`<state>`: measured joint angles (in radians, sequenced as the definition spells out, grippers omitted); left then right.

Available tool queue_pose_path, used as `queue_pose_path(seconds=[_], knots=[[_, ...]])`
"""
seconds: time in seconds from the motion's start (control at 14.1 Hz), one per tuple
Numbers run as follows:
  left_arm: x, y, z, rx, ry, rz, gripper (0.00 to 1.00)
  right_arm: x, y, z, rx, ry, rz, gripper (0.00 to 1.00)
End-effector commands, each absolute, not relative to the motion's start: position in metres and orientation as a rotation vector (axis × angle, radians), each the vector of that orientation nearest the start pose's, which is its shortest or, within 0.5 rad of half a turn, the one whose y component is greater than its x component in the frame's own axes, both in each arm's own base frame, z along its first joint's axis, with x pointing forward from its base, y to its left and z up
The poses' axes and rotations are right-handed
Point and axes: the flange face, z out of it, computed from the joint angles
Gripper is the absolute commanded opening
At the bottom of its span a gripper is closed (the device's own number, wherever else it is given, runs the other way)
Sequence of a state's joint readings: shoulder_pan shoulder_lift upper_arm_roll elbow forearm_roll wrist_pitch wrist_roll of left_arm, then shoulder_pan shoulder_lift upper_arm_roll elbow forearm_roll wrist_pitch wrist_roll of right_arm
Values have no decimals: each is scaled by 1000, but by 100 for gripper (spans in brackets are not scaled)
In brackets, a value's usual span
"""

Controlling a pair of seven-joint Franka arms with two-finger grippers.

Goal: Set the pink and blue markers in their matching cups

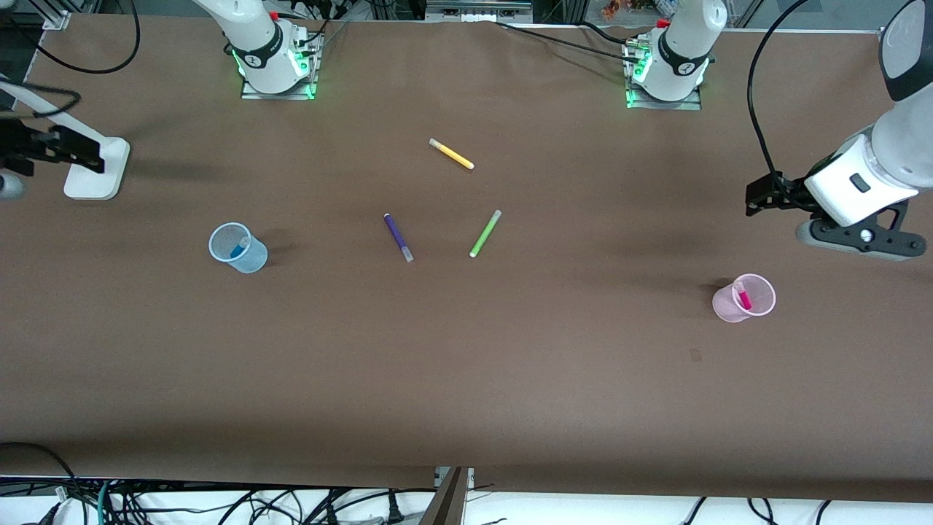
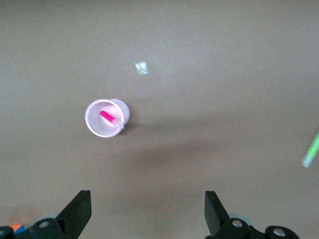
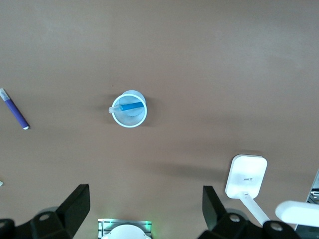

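Nearest the front camera, toward the left arm's end of the tabletop (image 1: 466,379), the pink cup (image 1: 744,298) is seen standing upright, and the pink marker (image 1: 743,296) is held inside it, leaning against the wall with its pale cap end up. A little farther from the camera, toward the right arm's end, the blue cup (image 1: 238,249) is also upright, with the blue marker (image 1: 237,249) propped inside it in the same way.

Both task markers are thus judged to be lodged in cups of their own colour, so the task appears complete and nothing seems left except withdrawal of the arms.

Between the cups and somewhat farther back, the purple marker (image 1: 398,237) and the lime-green marker (image 1: 485,233) are left lying flat, well apart from either cup. Farther still, the yellow marker (image 1: 451,154) lies flat as well.

The left end effector (image 2: 148,214) is held in the air above the tabletop near the pink cup, its fingers spread and nothing gripped. The right end effector (image 3: 145,211) is raised above the tabletop near a white stand (image 1: 96,169), likewise spread wide and carrying nothing.
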<state>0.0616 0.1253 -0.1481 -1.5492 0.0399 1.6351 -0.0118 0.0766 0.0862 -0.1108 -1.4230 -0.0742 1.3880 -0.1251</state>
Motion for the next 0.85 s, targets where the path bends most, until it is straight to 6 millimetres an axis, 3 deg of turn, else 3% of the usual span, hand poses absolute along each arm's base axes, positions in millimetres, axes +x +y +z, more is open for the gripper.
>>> queue_pose_path(seconds=[0.0, 0.21, 0.57, 0.78], knots=[[548, -26, 565, -3117, -34, -97, 100, 538, -35, 633, -3206, -76, 211, 100], [545, -25, 564, -3119, -42, -43, 100, 522, -31, 632, -3139, 38, 230, 100], [544, -26, 571, -3116, -38, 19, 100, 535, -26, 633, -3142, 70, 227, 100], [560, -27, 568, -3113, -37, 105, 100, 537, -29, 635, -3143, 73, 220, 100]])
